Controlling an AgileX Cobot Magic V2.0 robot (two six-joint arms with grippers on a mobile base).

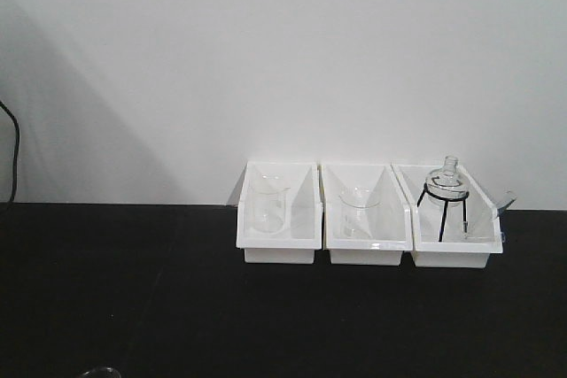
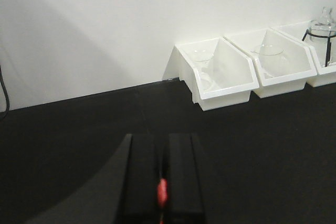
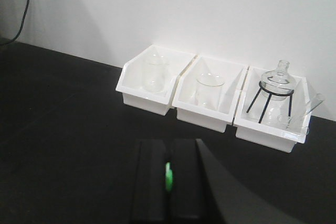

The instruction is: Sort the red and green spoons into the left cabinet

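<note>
Red thin plastic spoon [image 2: 163, 191] is clamped in your left gripper [image 2: 162, 145], bright green plastic spoon [image 3: 169, 177] in your right gripper [image 3: 169, 148]: both picked, neither shelved. No left cabinet shows; white plastic bins [image 3: 144, 100] sit at twelve o'clock.

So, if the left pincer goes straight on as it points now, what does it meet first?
Probably the white wall, beyond the black tabletop. The nearest white bin lies right of that line, so the left pincer, shut on the red spoon, seems to miss it; depth is unclear.
</note>
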